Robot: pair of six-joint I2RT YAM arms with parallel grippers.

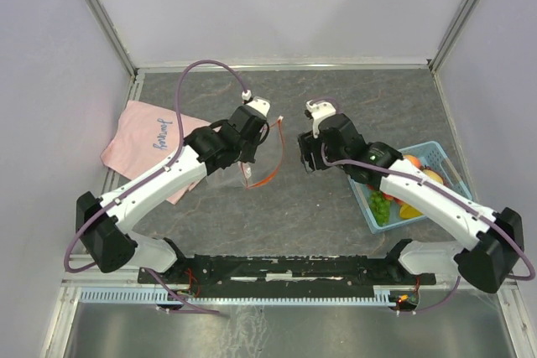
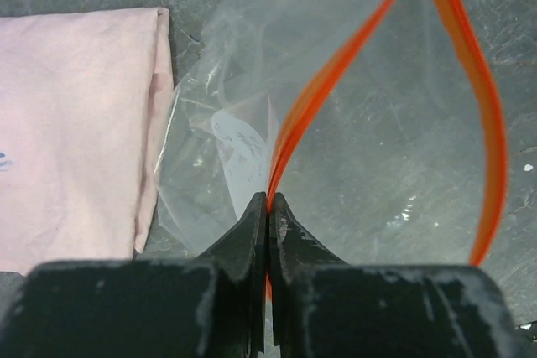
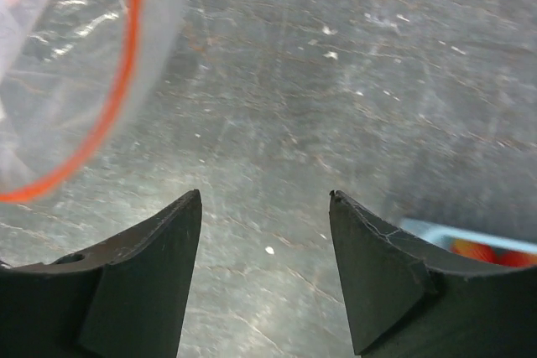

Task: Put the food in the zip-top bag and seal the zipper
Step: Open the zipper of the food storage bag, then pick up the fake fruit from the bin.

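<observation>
The clear zip-top bag [image 1: 252,157] hangs from my left gripper above mid-table with its mouth held open as a loop of orange-red zipper [image 1: 273,165]. My left gripper [image 2: 268,200] is shut on the zipper strip [image 2: 336,81] at one side of the mouth; the bag's white label [image 2: 239,153] shows through the plastic. My right gripper [image 3: 264,199] is open and empty over bare table just right of the bag mouth [image 3: 109,115]. It also shows in the top view [image 1: 309,157]. The toy fruits [image 1: 394,199] lie in the light-blue basket [image 1: 436,153] at the right.
A pink cloth [image 1: 147,144] lies left of the bag, touching it in the left wrist view [image 2: 75,132]. The basket's edge [image 3: 470,245] shows at the right of the right wrist view. Metal frame posts stand at the table's back corners.
</observation>
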